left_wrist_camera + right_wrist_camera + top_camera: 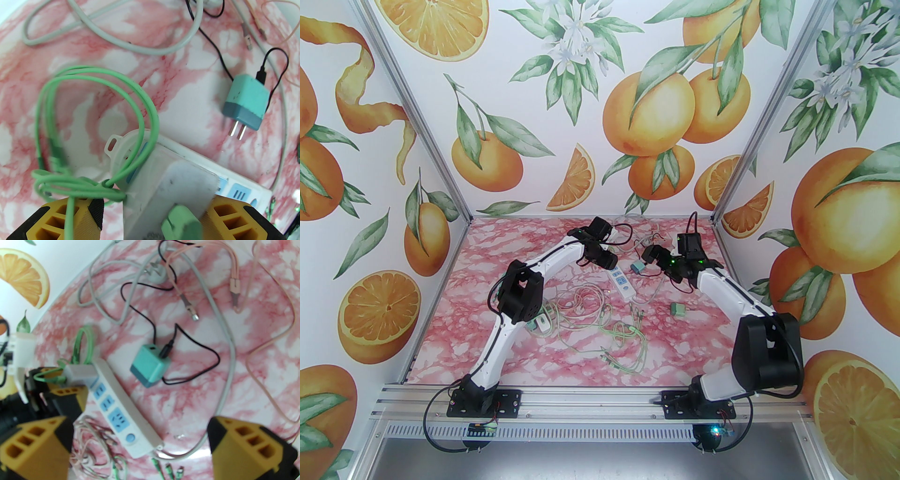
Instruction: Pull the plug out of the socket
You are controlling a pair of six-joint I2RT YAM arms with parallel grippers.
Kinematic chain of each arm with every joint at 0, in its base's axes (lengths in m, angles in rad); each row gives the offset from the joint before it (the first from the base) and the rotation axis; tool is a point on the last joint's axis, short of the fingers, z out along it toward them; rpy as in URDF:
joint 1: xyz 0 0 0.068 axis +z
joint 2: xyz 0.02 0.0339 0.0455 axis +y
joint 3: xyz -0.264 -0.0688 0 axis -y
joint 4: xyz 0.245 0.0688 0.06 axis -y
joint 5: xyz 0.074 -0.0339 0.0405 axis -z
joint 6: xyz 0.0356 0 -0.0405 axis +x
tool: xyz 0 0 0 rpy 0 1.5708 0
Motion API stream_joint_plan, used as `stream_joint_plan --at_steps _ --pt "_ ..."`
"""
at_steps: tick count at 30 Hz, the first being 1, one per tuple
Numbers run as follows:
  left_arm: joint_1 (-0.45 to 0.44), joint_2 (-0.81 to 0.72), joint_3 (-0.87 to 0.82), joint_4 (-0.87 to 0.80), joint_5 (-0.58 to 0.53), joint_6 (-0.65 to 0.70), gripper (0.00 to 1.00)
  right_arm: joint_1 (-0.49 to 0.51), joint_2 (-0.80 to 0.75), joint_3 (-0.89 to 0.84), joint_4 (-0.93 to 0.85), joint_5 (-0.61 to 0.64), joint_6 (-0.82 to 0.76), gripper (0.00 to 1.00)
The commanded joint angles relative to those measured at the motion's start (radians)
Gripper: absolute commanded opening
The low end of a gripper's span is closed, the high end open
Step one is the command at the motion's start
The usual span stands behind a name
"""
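Top view: we see the white power strip (624, 283) with its long axis running far-left to near-right. The left gripper (605, 257) is down at its far end, that arm stretched forward and bent inward, so it is the nearer one. The right gripper (652, 255) hangs just right of that end, near a teal charger (637, 268). Left wrist view: the plug (164, 178), a pale block with a green cable (145, 112) looped off it, sits at the strip's end socket between the yellow fingers (232, 218). One pad touches it and the other shows a slim gap, so we read the jaws as narrowed round it, not clamped. We judge the pull goes straight off the strip's face, toward the wrist. Right wrist view: the right jaws are wide apart, holding nothing, with the strip below and between them. We think this arm could pin the strip down.
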Motion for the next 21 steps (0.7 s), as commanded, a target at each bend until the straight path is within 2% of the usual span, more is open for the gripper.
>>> stream_joint_plan --at_steps 1,6,10,19,21 --pt "0.007 0.015 0.043 0.046 0.036 0.059 0.6 0.025 0.026 0.05 -0.061 0.007 -0.037 1.0" --pt "0.014 0.034 0.05 0.056 0.058 0.092 0.57 0.048 0.035 0.053 -0.045 -0.028 -0.041 1.0" --pt "0.013 0.039 0.05 0.072 0.059 0.114 0.61 0.054 0.061 0.07 -0.046 -0.067 -0.04 1.0" --pt "0.017 0.1 0.131 0.079 0.08 0.13 0.64 0.079 0.082 0.088 -0.073 -0.069 -0.05 1.0" --pt "0.018 0.114 0.148 0.078 0.096 0.123 0.6 0.079 0.08 0.088 -0.08 -0.067 -0.053 1.0"
